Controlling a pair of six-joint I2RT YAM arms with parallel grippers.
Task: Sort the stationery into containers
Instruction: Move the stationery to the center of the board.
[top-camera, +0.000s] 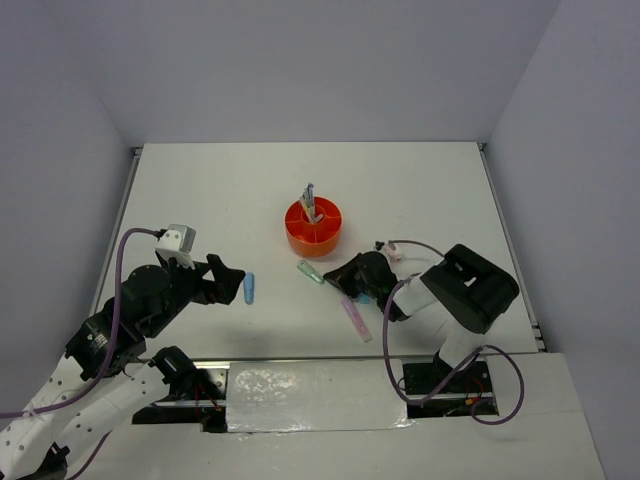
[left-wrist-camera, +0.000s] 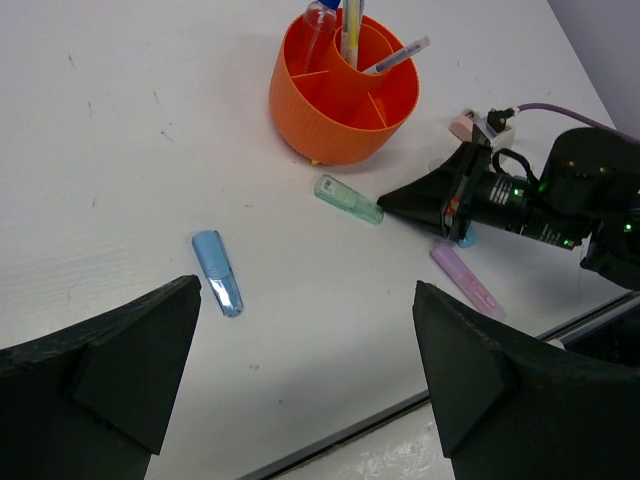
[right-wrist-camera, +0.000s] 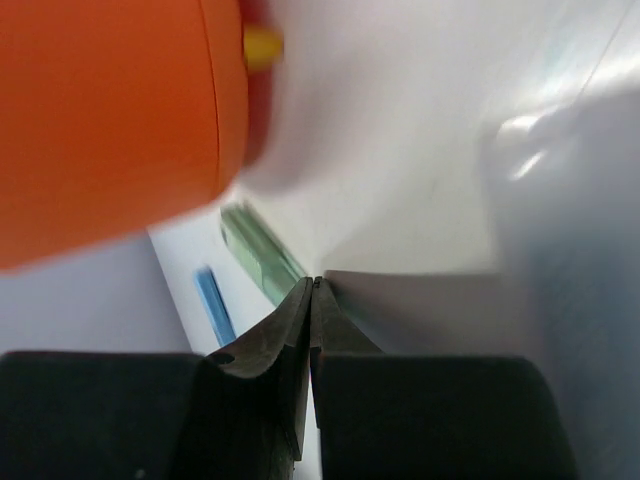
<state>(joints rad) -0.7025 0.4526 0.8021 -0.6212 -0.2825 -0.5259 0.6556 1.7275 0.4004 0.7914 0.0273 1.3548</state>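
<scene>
Grip across the middle is judged best for the light, stiff, slippery green marker (top-camera: 311, 271), laid mid-table just beside the orange organiser (top-camera: 297, 241); the right fingers (right-wrist-camera: 270, 340) are pressed shut, empty, at its end, the left fingers (left-wrist-camera: 120, 350) spread wide.

Bright even overhead light, soft short shadows on white table (top-camera: 420, 180). Glare on the shiny strip (top-camera: 300, 385) at near edge. Right wrist view blurry, orange organiser (right-wrist-camera: 100, 120) out of focus; left wrist sharp

orange organiser (left-wrist-camera: 340, 110); blue (left-wrist-camera: 217, 272), green (left-wrist-camera: 348, 199), pink (left-wrist-camera: 466, 281) markers; white table (left-wrist-camera: 120, 150).
</scene>
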